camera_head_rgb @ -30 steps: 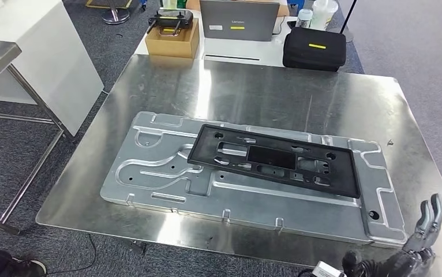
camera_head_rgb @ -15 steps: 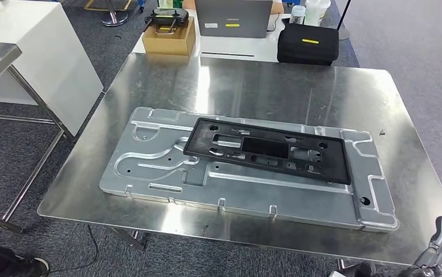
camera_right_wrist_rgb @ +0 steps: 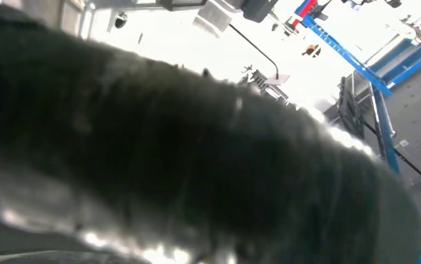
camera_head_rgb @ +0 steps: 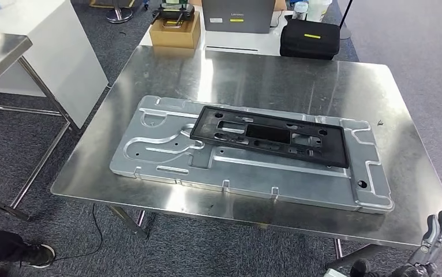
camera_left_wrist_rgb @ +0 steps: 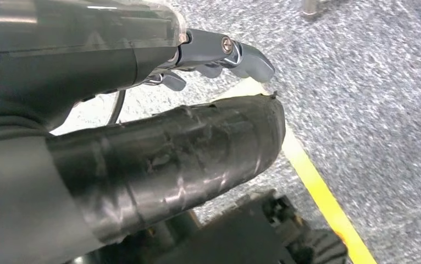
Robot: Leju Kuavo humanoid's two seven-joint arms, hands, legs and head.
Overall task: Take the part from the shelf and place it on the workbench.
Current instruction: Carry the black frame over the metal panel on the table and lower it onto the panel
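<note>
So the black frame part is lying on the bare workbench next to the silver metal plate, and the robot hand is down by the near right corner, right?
Not quite. The head view shows the black frame part lying on top of the silver metal plate, not beside it on the bare workbench. The rest holds: the right robot hand is by the near right corner.

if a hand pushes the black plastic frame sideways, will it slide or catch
The black plastic frame probably slides at first, lying flat on smooth metal. It may catch on the raised ribs of the stamped metal panel. Thin and full of cutouts, it likely flexes when lifted by one end.
</note>
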